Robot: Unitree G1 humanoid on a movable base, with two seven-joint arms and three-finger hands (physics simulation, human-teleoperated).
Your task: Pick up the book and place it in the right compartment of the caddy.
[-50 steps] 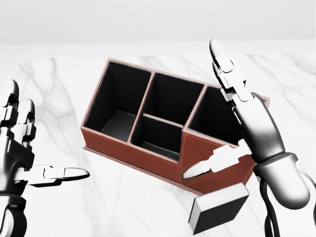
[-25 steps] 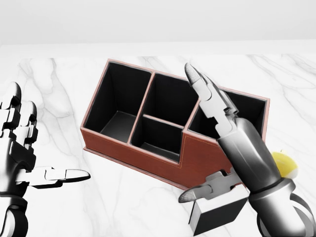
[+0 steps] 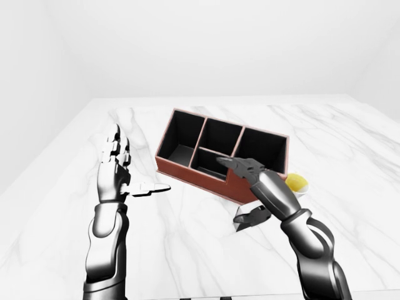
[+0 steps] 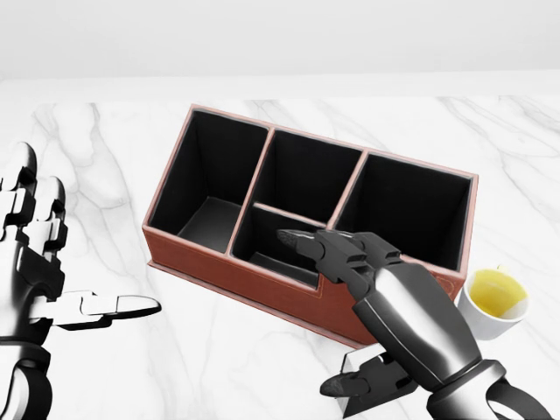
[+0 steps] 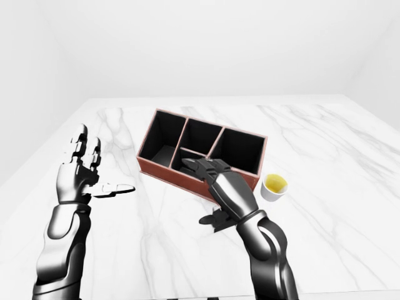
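The red-brown caddy [image 4: 262, 284] with black compartments stands on the marble table; its right compartment [image 4: 407, 210] is empty. The book [image 4: 385, 389], dark with a white page edge, lies just below the caddy's right end in the head view, mostly hidden under my right hand [image 4: 311, 311]. That hand is open and lies flat over the book. Its fingers [image 4: 324, 249] point left across the caddy's near wall, and its thumb [image 4: 350, 382] is beside the book. At the left edge my left hand [image 4: 83, 254] is held up open and empty, well apart from the caddy.
A small white cup [image 4: 494, 302] of yellow liquid stands right of the caddy, close to my right forearm. The white marble table [image 3: 187, 250] spreads wide around the caddy, with pale walls behind.
My right hand has swung down from pointing upward over the right compartment to lying low over the book, fingers now pointing left. The cup has come into view. The left hand is unmoved.
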